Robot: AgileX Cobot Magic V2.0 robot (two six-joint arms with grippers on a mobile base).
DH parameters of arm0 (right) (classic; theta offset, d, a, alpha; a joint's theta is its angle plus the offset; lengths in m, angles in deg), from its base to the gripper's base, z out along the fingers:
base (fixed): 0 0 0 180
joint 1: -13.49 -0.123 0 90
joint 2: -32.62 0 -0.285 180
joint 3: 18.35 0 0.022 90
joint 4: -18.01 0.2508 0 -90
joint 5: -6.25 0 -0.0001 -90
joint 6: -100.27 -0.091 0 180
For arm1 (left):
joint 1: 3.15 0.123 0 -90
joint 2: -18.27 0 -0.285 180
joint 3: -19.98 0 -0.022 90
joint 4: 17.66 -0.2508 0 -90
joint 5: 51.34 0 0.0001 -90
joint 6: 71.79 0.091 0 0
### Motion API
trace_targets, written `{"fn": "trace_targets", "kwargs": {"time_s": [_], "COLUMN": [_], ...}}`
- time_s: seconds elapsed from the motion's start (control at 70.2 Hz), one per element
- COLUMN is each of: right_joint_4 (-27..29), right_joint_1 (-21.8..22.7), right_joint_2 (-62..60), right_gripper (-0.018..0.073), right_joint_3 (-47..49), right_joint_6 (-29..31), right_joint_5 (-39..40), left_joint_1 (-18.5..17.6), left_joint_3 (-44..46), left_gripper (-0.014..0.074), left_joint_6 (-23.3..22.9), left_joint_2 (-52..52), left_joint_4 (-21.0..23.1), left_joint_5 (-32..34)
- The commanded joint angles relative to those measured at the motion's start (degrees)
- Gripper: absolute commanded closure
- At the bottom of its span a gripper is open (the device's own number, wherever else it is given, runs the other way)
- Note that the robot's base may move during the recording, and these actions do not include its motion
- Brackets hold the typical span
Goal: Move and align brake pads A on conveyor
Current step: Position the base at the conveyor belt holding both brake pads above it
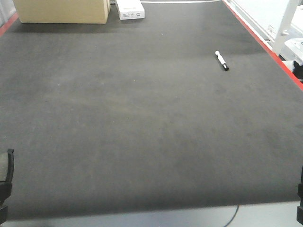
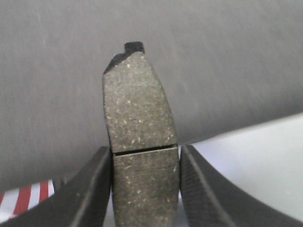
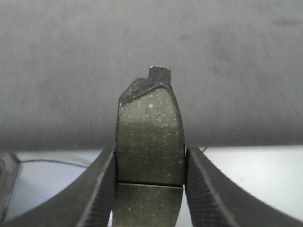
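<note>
1. Left hand (image 2: pixel 145 156) clamps a brake pad (image 2: pixel 137 109) by its long sides, above the belt (image 2: pixel 227 71) near its edge
2. Right hand (image 3: pixel 150 161) pinches another brake pad (image 3: pixel 150 132) likewise, probably for laying both in line

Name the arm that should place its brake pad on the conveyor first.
Left, probably. Left pincer and right pincer each clamp a pad at the conveyor's near edge, but the left brake pad reaches further over it than the right brake pad, and a marker lies rightward.

A marker pen (image 1: pixel 221 60) lies well apart from a cardboard box (image 1: pixel 61 10) and white carton (image 1: pixel 130 8).
</note>
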Motion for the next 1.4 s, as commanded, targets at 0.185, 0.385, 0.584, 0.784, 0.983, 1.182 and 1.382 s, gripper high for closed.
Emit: {"fn": "trace_targets", "kwargs": {"time_s": [0.185,0.385,0.584,0.784,0.983,1.182,1.382], "right_joint_4": [-0.4,-0.4,-0.4,-0.4,-0.4,-0.4,-0.4], "right_joint_1": [0.2,0.2,0.2,0.2,0.2,0.2,0.2], "right_joint_2": [0.2,0.2,0.2,0.2,0.2,0.2,0.2], "right_gripper": [0.0561,0.0561,0.0561,0.0561,0.0561,0.0561,0.0561], "right_joint_3": [1.7,1.7,1.7,1.7,1.7,1.7,1.7], "right_joint_6": [0.2,0.2,0.2,0.2,0.2,0.2,0.2], "right_joint_5": [4.5,4.5,4.5,4.5,4.5,4.5,4.5], "left_joint_1": [-0.2,-0.2,-0.2,-0.2,-0.2,-0.2,-0.2], "left_joint_3": [1.6,1.6,1.6,1.6,1.6,1.6,1.6], "left_gripper": [0.0604,0.0604,0.0604,0.0604,0.0604,0.0604,0.0604], "left_joint_6": [-0.3,-0.3,-0.3,-0.3,-0.3,-0.3,-0.3], "left_joint_2": [0.0,0.0,0.0,0.0,0.0,0.0,0.0], "left_joint_4": [0.5,0.5,0.5,0.5,0.5,0.5,0.5], "left_joint_5": [4.5,4.5,4.5,4.5,4.5,4.5,4.5]}}
